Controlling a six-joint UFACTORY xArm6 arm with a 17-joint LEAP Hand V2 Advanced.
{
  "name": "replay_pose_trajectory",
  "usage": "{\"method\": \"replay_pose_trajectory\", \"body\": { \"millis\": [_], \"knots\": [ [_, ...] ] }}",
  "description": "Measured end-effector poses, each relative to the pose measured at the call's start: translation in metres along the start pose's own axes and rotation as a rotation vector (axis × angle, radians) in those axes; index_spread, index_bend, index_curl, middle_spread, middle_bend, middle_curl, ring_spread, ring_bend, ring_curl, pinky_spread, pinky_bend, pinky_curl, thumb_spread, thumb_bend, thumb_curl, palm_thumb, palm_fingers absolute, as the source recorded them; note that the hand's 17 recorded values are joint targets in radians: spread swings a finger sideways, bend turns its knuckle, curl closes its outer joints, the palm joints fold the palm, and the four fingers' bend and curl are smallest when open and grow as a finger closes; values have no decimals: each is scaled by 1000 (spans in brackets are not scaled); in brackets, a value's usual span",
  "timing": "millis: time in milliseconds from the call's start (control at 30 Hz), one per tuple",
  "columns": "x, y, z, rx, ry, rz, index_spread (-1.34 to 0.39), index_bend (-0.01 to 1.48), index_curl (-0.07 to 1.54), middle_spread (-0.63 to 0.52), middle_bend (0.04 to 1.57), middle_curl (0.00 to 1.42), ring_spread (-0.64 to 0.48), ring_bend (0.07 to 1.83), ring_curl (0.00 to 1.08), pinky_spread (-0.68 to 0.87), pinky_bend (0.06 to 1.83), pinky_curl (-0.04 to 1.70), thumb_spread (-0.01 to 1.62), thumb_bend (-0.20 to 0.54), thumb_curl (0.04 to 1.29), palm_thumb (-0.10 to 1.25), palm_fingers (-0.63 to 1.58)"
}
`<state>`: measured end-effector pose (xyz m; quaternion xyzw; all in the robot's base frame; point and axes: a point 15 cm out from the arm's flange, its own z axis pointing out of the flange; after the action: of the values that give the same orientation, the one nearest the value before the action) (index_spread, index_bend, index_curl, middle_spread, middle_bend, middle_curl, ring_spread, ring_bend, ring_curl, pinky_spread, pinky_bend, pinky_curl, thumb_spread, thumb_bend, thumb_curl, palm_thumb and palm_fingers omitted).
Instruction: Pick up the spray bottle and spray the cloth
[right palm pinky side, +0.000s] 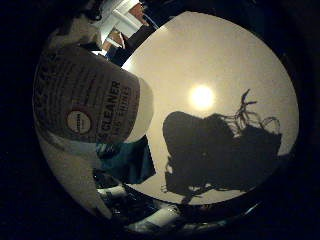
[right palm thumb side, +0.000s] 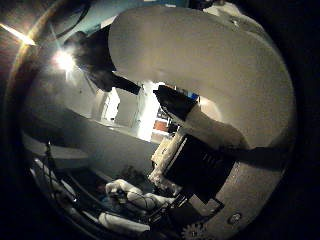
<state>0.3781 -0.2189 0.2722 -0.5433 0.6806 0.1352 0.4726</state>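
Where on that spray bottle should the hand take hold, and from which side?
Best guess: around the spray bottle's round labelled body, from the side, palm against the label. The body is a plain cylinder that fingers can wrap, and it already fills much of the little finger side view, so it is close to the palm. The trigger is visible.

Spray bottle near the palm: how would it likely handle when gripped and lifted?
The spray bottle has a rounded white body with a smooth printed label, so it may slip or twist in a loose hold. It looks like plastic, probably stiff with slight give. Its fill level isn't visible, so its weight is uncertain. It fills much of the view, so it is close to the palm.
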Motion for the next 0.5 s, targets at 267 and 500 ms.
{"method": "replay_pose_trajectory", "body": {
  "millis": [267, 500],
  "knots": [
    [-24, -9, 18, -92, 179, -99, -202, 1199, 829, -107, 1397, 738, -229, 1323, 820, -186, 1429, 737, 1061, -13, 581, 1072, 1132],
    [-47, -10, 31, -169, 290, -163, -197, 1210, 814, -107, 1401, 729, -230, 1317, 826, -191, 1405, 777, 1061, -13, 585, 1071, 1135]
  ]
}}
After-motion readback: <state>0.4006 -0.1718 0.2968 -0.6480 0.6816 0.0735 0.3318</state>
